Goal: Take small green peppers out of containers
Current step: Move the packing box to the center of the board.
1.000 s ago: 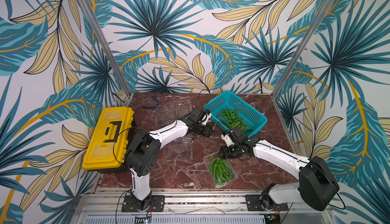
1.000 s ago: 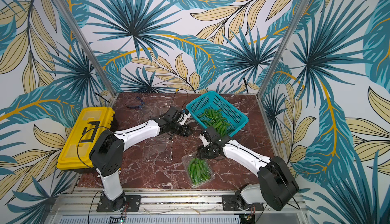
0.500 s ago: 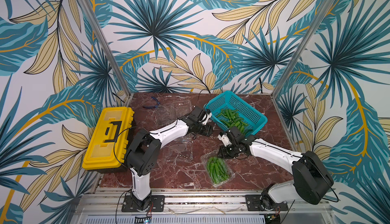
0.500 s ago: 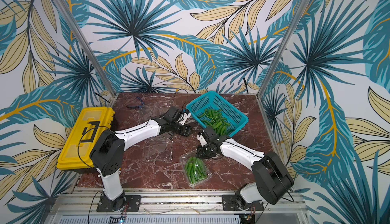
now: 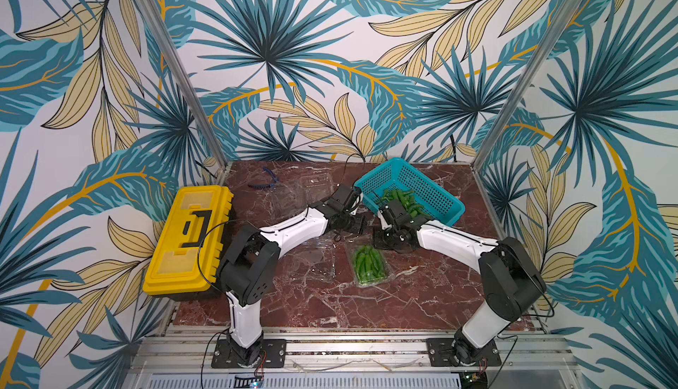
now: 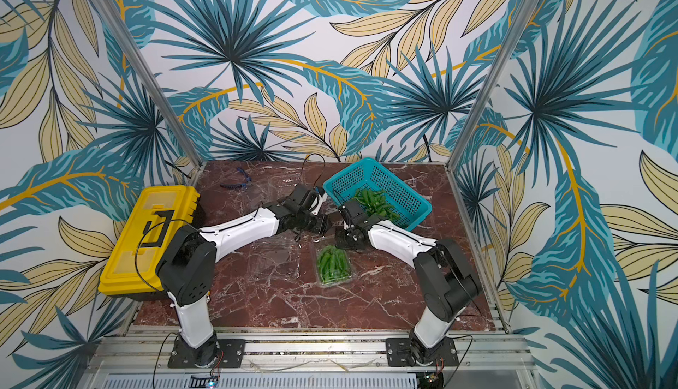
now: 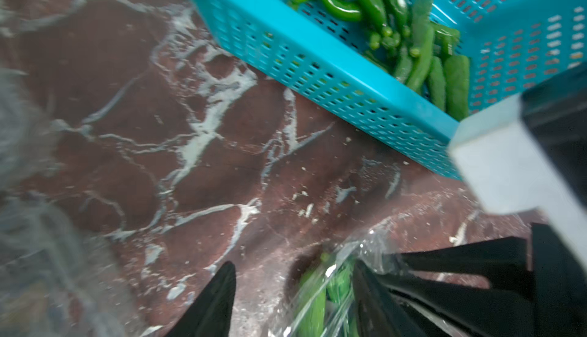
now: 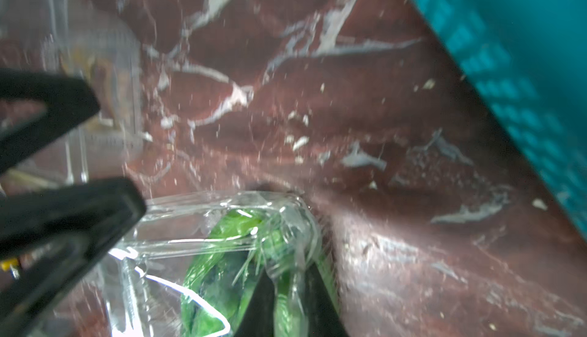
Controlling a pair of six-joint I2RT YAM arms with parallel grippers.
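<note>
A clear container (image 5: 368,264) full of small green peppers (image 5: 366,263) lies mid-table in both top views (image 6: 334,264). My right gripper (image 8: 290,303) is shut on the thin plastic rim at its far corner (image 8: 286,214), and peppers (image 8: 235,224) show through the wall. My left gripper (image 7: 292,300) stands open over the same end, its fingers (image 7: 216,303) on either side of the container corner (image 7: 330,275) without pinching it. Both grippers meet just in front of the basket, the left (image 5: 361,224) beside the right (image 5: 379,242). More peppers (image 5: 400,198) lie in the basket.
The teal basket (image 5: 425,185) sits at the back right, close behind both grippers. An empty open clear container (image 5: 312,262) lies left of the full one, and another (image 5: 308,189) stands at the back. A yellow toolbox (image 5: 190,236) fills the left edge. Blue pliers (image 5: 266,181) lie at the back.
My right gripper has closed on the container's rim and swung left and back. The full container has slid back and left with it. My left gripper has opened slightly.
</note>
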